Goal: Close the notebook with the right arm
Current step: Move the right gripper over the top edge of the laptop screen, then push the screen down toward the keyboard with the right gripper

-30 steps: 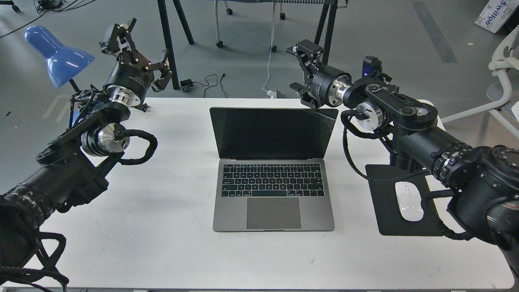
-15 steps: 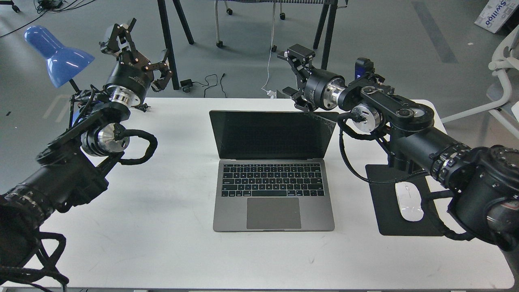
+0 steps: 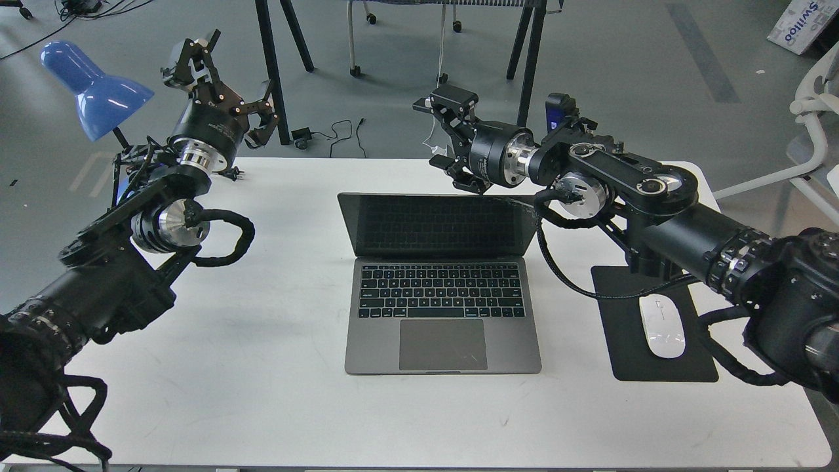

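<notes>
The notebook (image 3: 442, 308) is a grey metal laptop with a black keyboard, in the middle of the white table (image 3: 275, 393). Its black screen (image 3: 439, 226) is still leaning back behind the keyboard. My right gripper (image 3: 444, 134) is open, its fingers spread, just behind the lid's top edge near its right half. The lower fingers sit close to the lid's top edge; I cannot tell whether they touch it. My left gripper (image 3: 219, 75) is open and empty, raised at the far left beyond the table's back edge.
A black mouse pad (image 3: 629, 354) with a white mouse (image 3: 661, 325) lies right of the notebook, under my right arm. A blue lamp (image 3: 92, 92) stands at the back left. Black frame legs (image 3: 275, 72) and cables are on the floor behind the table.
My right gripper has moved left along the lid's top edge. The screen has tilted forward and shows shorter than before. The left arm has not moved.
</notes>
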Motion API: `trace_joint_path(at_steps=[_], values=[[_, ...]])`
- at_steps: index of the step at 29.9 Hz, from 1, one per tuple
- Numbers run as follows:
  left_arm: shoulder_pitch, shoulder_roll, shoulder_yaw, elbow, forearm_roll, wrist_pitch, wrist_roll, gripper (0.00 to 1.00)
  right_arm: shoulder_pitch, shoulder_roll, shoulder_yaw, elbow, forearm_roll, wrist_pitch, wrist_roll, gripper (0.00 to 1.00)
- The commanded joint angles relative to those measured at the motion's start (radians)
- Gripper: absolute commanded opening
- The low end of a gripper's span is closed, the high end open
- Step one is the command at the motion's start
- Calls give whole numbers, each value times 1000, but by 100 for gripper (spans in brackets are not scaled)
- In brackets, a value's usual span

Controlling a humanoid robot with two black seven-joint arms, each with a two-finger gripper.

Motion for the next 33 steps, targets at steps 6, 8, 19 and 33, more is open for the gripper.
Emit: trace_joint_path(at_steps=[6, 8, 19, 33], values=[[0, 0, 0, 0, 0, 0, 0, 100, -6, -113, -40, 148, -6, 11, -2, 100], [0, 0, 0, 0, 0, 0, 0, 100, 0, -128, -77, 174, -3, 25, -2, 100], [0, 0, 0, 0, 0, 0, 0, 100, 3, -213, -160, 300, -7, 45, -2, 100], [0, 0, 0, 0, 0, 0, 0, 100, 2, -216, -166, 309, -16, 101, -2, 100]])
